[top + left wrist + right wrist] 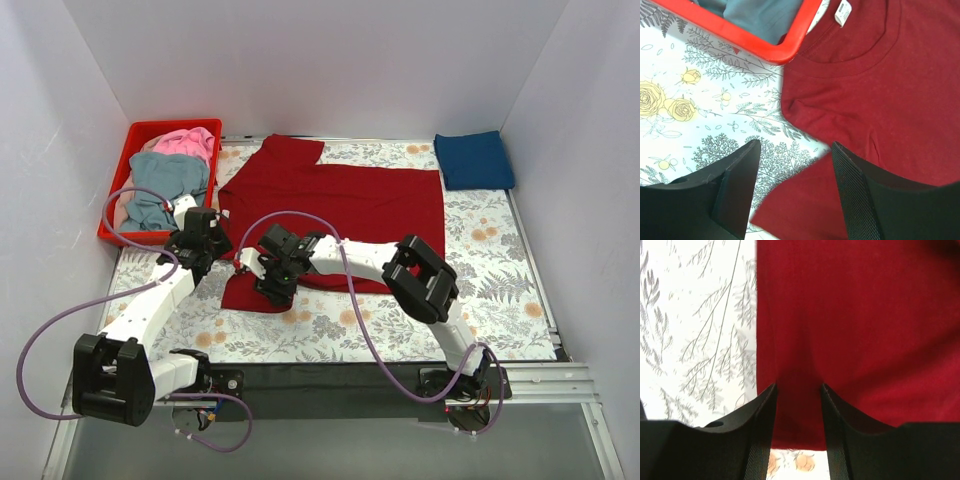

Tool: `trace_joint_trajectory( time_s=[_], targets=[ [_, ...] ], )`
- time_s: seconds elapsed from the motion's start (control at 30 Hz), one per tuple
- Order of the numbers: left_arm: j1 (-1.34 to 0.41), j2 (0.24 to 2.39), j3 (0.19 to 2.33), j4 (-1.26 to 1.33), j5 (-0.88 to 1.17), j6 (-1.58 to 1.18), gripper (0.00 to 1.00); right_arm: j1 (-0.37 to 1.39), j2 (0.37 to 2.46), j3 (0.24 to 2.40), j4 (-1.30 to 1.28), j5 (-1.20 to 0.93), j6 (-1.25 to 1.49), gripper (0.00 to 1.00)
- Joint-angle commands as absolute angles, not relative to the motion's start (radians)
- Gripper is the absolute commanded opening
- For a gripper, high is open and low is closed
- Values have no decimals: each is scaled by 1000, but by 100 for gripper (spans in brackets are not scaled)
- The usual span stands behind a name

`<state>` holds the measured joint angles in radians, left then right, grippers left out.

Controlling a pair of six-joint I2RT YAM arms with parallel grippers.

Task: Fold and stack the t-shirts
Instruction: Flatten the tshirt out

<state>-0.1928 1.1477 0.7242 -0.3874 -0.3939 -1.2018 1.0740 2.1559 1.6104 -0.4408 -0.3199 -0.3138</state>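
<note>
Three white walls [300, 60], floral tablecloth [500, 290], dark red t-shirt [350, 200] spread flat just right of red basket [130, 135], navy t-shirt [474, 160] folded far right of it, left gripper [796, 147] and right gripper [798, 386] parted at the red shirt's edge.

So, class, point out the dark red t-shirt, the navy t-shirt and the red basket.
dark red t-shirt [350, 200], top external view, middle of its spread body.
navy t-shirt [475, 160], top external view, centre of the folded bundle.
red basket [730, 31], left wrist view, on its rim.
</note>
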Motion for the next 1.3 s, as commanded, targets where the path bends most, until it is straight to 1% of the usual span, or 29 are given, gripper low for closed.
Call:
trace_joint_trajectory(
  time_s=[0.0, 0.23, 0.33, 0.53, 0.63, 0.67, 0.77, 0.83, 0.93, 0.97, 1.1, 1.13, 1.17, 1.27],
  targets=[
    [-186, 1160, 738, -383, -420, -1209, 57, 1083, 2129, 1520, -669, -321, -344, 46],
    [-184, 1172, 741, -380, -385, -1209, 57, 1081, 2027, 1330, -791, -322, -328, 44],
    [-183, 1183, 744, -377, -364, -1206, 57, 1083, 1980, 1307, -824, -342, -330, 44],
    [-183, 1198, 739, -365, -292, -1192, 57, 1080, 1901, 1385, -821, -380, -341, 46],
    [-183, 1222, 736, -359, -220, -1187, 57, 1051, 1855, 1448, -792, -327, -295, 46],
    [-184, 1233, 741, -359, -168, -1186, 56, 1025, 1844, 1459, -781, -299, -276, 47],
    [-198, 1294, 784, -370, -106, -1183, 56, 944, 1801, 1442, -738, -200, -215, 47],
    [-225, 1336, 810, -388, -80, -1184, 55, 895, 1781, 1402, -713, -173, -161, 47],
    [-258, 1440, 874, -437, -58, -1192, 53, 784, 1712, 1307, -657, -71, -71, 47],
    [-264, 1468, 894, -449, -54, -1195, 52, 720, 1695, 1275, -616, -51, -45, 47],
    [-265, 1543, 885, -477, -64, -1207, 52, 543, 1600, 1100, -516, -5, 78, 48],
    [-265, 1546, 878, -479, -89, -1207, 52, 511, 1583, 1036, -494, -5, 101, 48],
    [-264, 1548, 870, -480, -106, -1206, 52, 452, 1551, 1001, -474, -6, 130, 48],
    [-246, 1554, 844, -482, -156, -1203, 51, 348, 1508, 890, -381, -32, 179, 49]
  ],
)
